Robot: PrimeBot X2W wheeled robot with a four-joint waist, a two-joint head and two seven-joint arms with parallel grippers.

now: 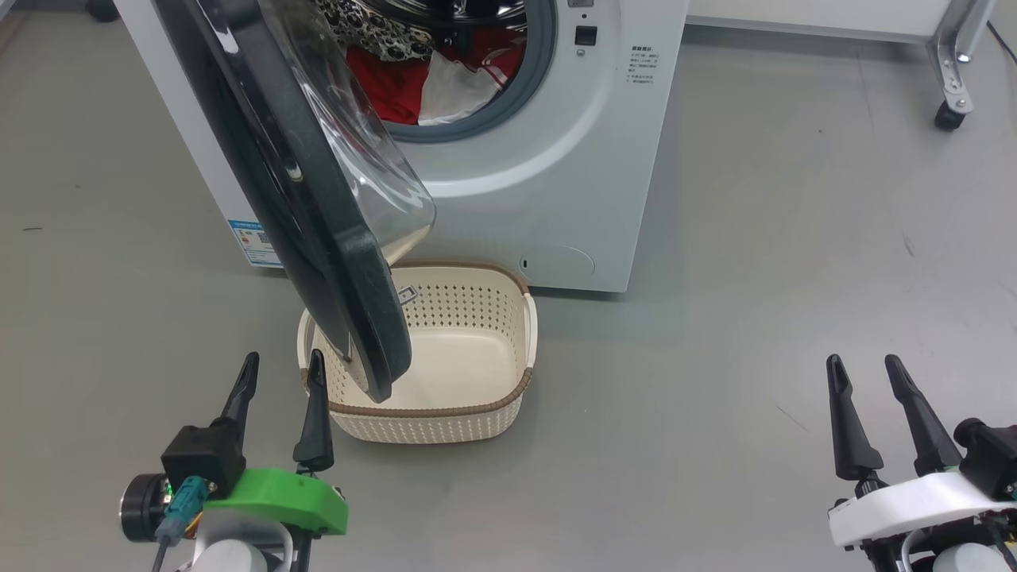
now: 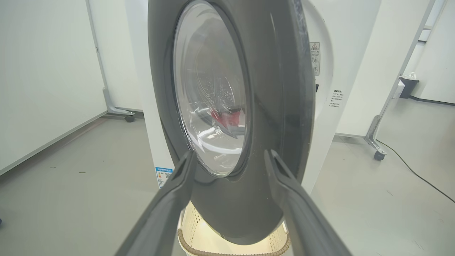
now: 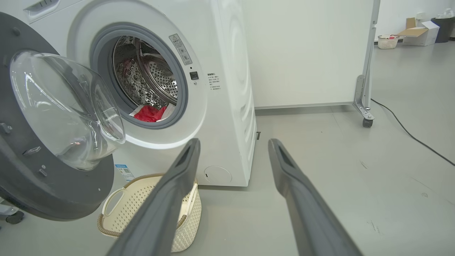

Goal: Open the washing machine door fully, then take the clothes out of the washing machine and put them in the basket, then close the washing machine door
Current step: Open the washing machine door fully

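The washing machine [image 1: 548, 191] stands ahead with its black-rimmed door [image 1: 318, 238] swung out partway, hanging over the cream basket [image 1: 477, 413] on the floor. Red and white clothes [image 1: 429, 79] lie in the drum, beside a patterned piece. My left gripper [image 1: 282, 369] is open at the lower left, close to the door's lower edge and the basket's near left corner. In the left wrist view the door [image 2: 277, 106] fills the space just beyond my open left gripper [image 2: 231, 156]. My right gripper [image 1: 862, 369] is open at the lower right, well clear of the machine; its wrist view shows the clothes [image 3: 149, 113] and basket [image 3: 142, 199].
Grey floor spreads all around. A white partition on wheeled feet [image 1: 949, 115] stands right of the machine, with a cable [image 3: 408, 131] trailing on the floor. A small basket and boxes [image 3: 387, 41] sit far off.
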